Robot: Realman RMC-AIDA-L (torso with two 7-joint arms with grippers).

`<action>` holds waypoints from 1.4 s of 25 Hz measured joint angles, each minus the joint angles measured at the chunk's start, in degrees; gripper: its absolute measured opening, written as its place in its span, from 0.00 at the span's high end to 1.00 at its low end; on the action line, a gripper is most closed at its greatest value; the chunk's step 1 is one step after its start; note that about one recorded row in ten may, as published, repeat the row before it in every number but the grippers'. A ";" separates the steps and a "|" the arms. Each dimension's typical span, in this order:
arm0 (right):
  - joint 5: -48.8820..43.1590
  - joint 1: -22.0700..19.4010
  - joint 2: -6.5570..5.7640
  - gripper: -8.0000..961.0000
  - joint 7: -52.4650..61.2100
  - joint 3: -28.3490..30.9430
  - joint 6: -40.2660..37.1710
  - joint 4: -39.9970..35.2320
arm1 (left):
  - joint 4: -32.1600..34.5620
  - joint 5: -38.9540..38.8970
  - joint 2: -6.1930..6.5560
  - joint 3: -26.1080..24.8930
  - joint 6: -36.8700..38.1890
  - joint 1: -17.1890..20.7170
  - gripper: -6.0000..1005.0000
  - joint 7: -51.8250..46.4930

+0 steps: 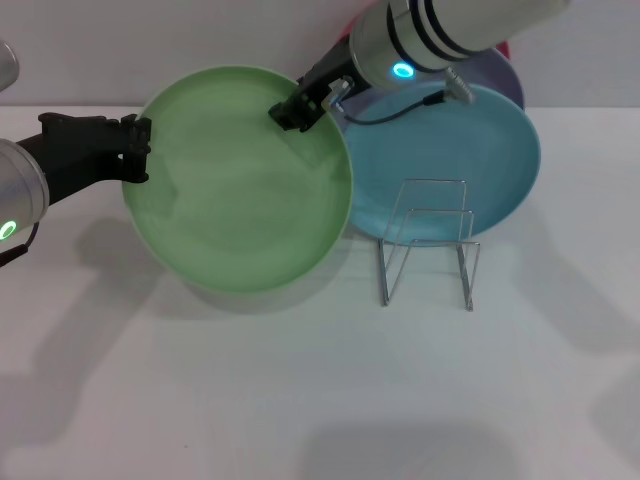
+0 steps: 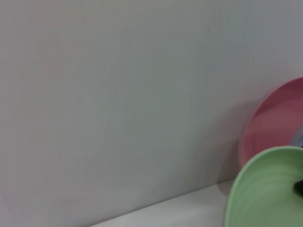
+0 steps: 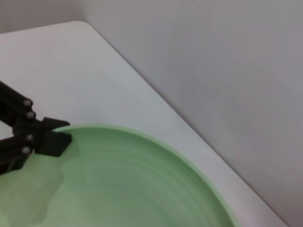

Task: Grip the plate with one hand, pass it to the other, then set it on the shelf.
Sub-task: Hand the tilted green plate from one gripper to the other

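The light-green plate (image 1: 240, 180) hangs tilted above the table, its face turned up toward the head camera. My left gripper (image 1: 137, 150) is shut on its left rim. My right gripper (image 1: 300, 105) is closing on the far right rim, with a black finger (image 1: 290, 112) lying over the plate's face. The right wrist view shows the plate (image 3: 118, 184) with the left gripper (image 3: 49, 141) pinching its edge. Only the plate's edge (image 2: 265, 194) enters the left wrist view. The wire shelf (image 1: 430, 240) stands empty on the table, right of the plate.
A teal-blue plate (image 1: 450, 160) leans up behind the shelf, with a lavender plate (image 1: 508, 82) behind it. A pink plate (image 2: 274, 118) stands against the back wall (image 1: 150, 40). White table (image 1: 300, 400) spreads in front.
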 joint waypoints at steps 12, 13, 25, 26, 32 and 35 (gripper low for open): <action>0.08 -5.58 0.66 0.80 -1.43 -0.15 -1.66 6.96 | -0.36 -1.33 -0.03 0.69 -0.15 -0.14 0.82 0.42; 0.15 -5.77 0.66 0.81 -1.45 -0.15 -1.72 7.13 | -0.42 -1.66 -0.02 0.71 -0.08 -0.15 0.82 0.53; 0.23 -9.19 0.64 0.92 -1.68 -0.45 -1.90 11.33 | -1.04 -1.87 -0.02 1.68 2.20 0.23 0.63 1.42; 0.23 -9.46 0.63 0.93 -1.68 -0.46 -1.92 11.64 | -1.23 -1.86 0.00 1.78 2.53 0.37 0.59 1.44; 0.01 -10.28 0.61 0.94 -1.67 -0.62 -2.03 12.34 | -2.66 -1.87 0.12 2.16 4.03 1.10 0.40 1.81; -0.04 -10.39 0.61 0.95 -1.67 -0.43 -2.15 12.36 | -2.83 -1.86 0.13 2.20 4.06 1.13 0.35 2.19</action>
